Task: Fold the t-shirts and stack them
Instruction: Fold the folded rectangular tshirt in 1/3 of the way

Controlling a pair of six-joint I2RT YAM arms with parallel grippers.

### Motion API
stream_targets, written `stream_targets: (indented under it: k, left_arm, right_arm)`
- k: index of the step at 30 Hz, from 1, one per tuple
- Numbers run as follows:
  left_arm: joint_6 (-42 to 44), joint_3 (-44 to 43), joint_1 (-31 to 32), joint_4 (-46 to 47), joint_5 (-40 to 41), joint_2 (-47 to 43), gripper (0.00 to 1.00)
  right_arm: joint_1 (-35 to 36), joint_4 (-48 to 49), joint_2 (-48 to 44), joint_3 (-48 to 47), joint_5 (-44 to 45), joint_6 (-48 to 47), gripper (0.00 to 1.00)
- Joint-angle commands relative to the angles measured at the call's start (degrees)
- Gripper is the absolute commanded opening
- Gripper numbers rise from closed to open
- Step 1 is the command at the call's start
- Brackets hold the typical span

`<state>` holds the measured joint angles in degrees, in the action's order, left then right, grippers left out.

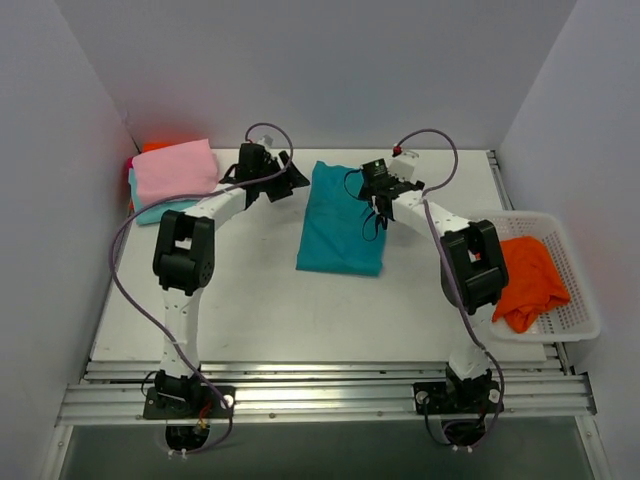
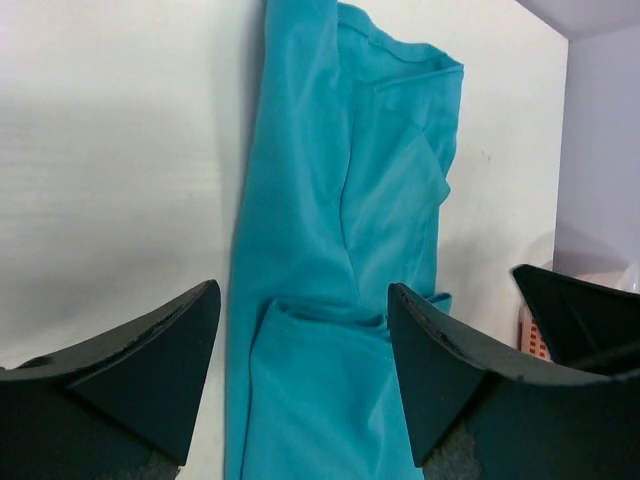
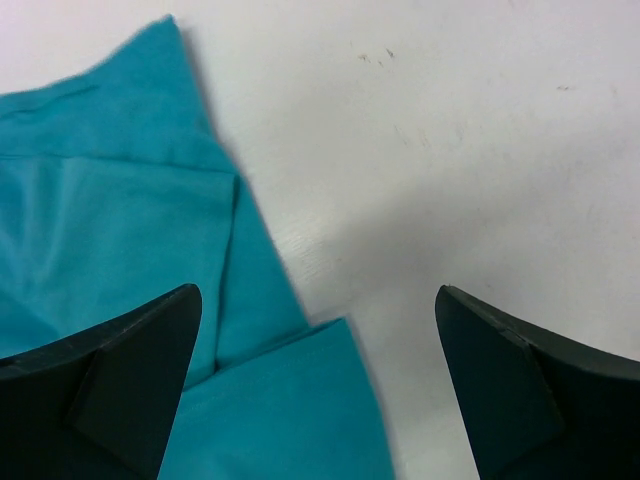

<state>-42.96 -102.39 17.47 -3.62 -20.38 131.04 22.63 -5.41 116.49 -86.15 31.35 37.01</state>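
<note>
**Deep teal t-shirt** (image 1: pixel 340 220): folded into a long rectangle and laid flat on the counter (image 1: pixel 250 300). Bare surface is seen on all sides of it, widest on the near side.
**Left end effector** (image 2: pixel 303 290): held just off the shirt's far left corner, jaws spread, nothing gripped.
**Right end effector** (image 3: pixel 318 290): held over the shirt's right edge, jaws wide apart, nothing gripped.
**Arms:** both are extended forward with elbows bent.
**Pink t-shirt** (image 1: pixel 175 170): stacked on the pale aqua t-shirt (image 1: pixel 150 212), well left of the teal one.
**Bright orange t-shirt** (image 1: pixel 528 280): heaped in the white basket (image 1: pixel 580 300), well right of the teal one.

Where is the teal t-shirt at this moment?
Top view: the teal t-shirt lies partly folded mid-table, between the left gripper and right gripper, both open.
</note>
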Motion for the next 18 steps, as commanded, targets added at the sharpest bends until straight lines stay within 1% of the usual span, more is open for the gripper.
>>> stream_targets:
  k: [1, 2, 3, 4, 5, 6, 7, 8, 9, 10, 11, 12, 14, 15, 18]
  left_arm:
    - [2.26, 5.33, 0.19, 0.45, 2.44, -13.16, 0.77]
    - [2.35, 8.23, 0.28, 0.71, 4.02, -15.62, 0.76]
    - [2.27, 15.04, 0.45, 1.24, 5.77, -21.04, 0.76]
    - [2.09, 18.85, 0.63, 2.03, 9.53, -23.88, 0.76]
    - [1.66, 22.55, 1.33, 3.08, 11.48, -26.51, 0.76]
    - [1.30, 26.33, 1.77, 4.92, 13.51, -31.76, 0.76]
    - [0.86, 33.41, 2.38, 5.89, 17.01, -34.25, 0.76]
    - [-0.27, 37.05, 3.95, 7.99, 18.61, -38.54, 0.76]
    - [-0.72, 40.13, 5.01, 9.06, 19.75, -40.15, 0.75]
    - [-1.24, 45.30, 5.98, 10.72, 22.81, -41.73, 0.76]
    - [-1.68, 47.44, 6.95, 11.26, 24.06, -43.83, 0.75]
    - [-2.12, 49.20, 8.70, 11.61, 24.77, -44.46, 0.75]
    - [-3.44, 53.60, 10.03, 14.07, 25.56, -45.43, 0.75]
    - [-3.88, 54.83, 10.64, 15.03, 25.74, -45.35, 0.74]
    - [-5.64, 58.00, 12.76, 19.60, 26.18, -43.07, 0.74]
  right_arm:
    - [1.54, -0.40, -14.14, 4.04, 3.36, -0.63, 1.00]
    - [1.80, 0.13, -16.70, 9.02, 3.28, -0.02, 1.00]
    - [2.32, 0.92, -19.17, 11.85, 3.01, 0.51, 1.00]
    - [2.59, 3.02, -24.76, 15.01, 1.18, 1.21, 1.00]
    - [3.03, 4.60, -27.86, 22.18, -0.31, 1.57, 1.00]
    - [3.73, 7.49, -30.76, 25.91, -2.16, 2.53, 1.00]
    - [4.26, 11.52, -36.54, 29.60, -5.92, 3.23, 1.00]
    - [4.87, 13.74, -39.46, 36.60, -7.69, 3.67, 1.00]
    - [5.49, 15.59, -41.76, 39.54, -8.84, 4.11, 1.00]
    - [7.06, 17.52, -45.78, 41.92, -9.90, 4.64, 1.00]
    - [7.77, 17.80, -47.56, 44.03, -10.52, 4.99, 1.00]
    - [8.30, 18.15, -48.62, 47.09, -11.13, 5.69, 1.00]
    - [9.27, 19.11, -50.65, 49.75, -14.11, 6.75, 1.00]
    - [9.71, 20.51, -50.48, 52.02, -14.82, 7.10, 1.00]
    - [10.50, 23.24, -48.56, 54.41, -16.32, 9.21, 1.00]
